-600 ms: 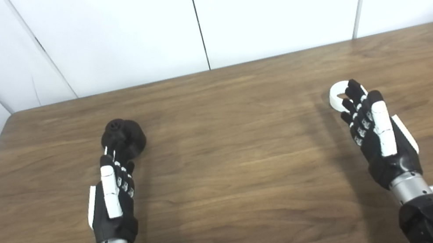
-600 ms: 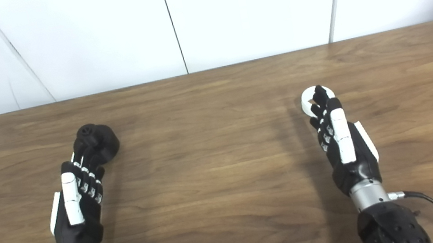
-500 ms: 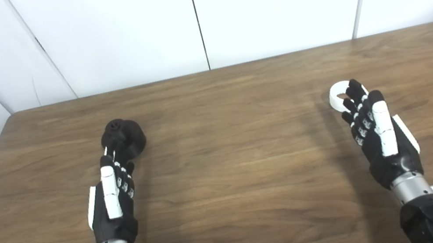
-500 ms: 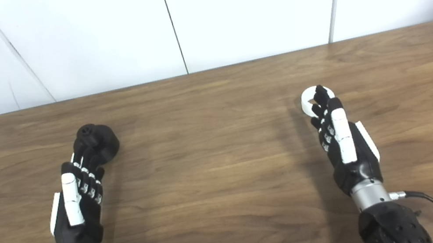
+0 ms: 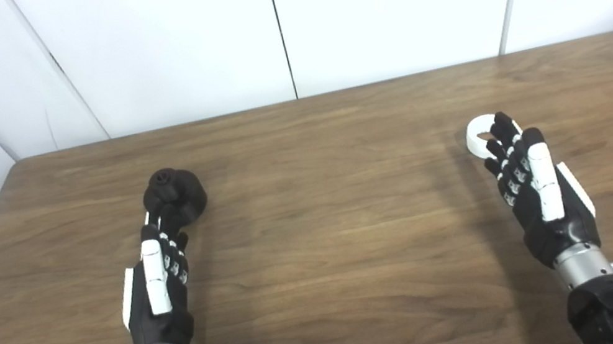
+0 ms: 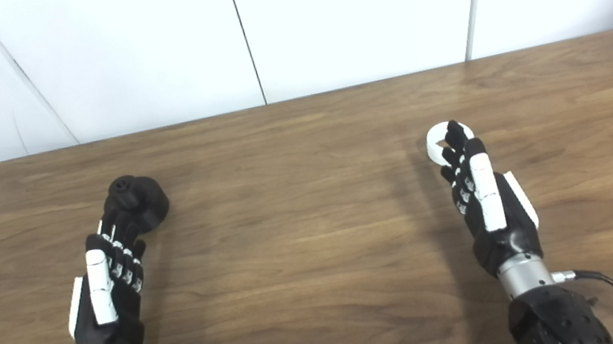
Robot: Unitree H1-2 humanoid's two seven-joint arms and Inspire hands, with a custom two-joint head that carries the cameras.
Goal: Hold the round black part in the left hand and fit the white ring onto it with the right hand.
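Black and white left hand (image 5: 156,280): at about 8 o'clock on the table, fingers straight and close together, empty; its tips overlap the near edge of the round black part, contact not certain.
Right hand (image 5: 529,183): at about 4 o'clock, fingers extended and loosely parted, holding nothing; tips lie across the near side of the white ring.
Round black part (image 5: 174,196): at 10 o'clock, resting on the wood; matte, squat and domed with a small knob or boss on top.
White ring (image 5: 479,132): at 2 o'clock, lying flat, well apart from the black part; smooth, thick-walled plastic, partly hidden by the fingers.
Table (image 5: 325,206): brown wood-grain surface, dull sheen.
Step in hand: both grasps, judged not yet made.
Doing it well: wrap the left fingers round the dome's sides leaving the top clear; pinch the ring by its rim so the hole stays open.
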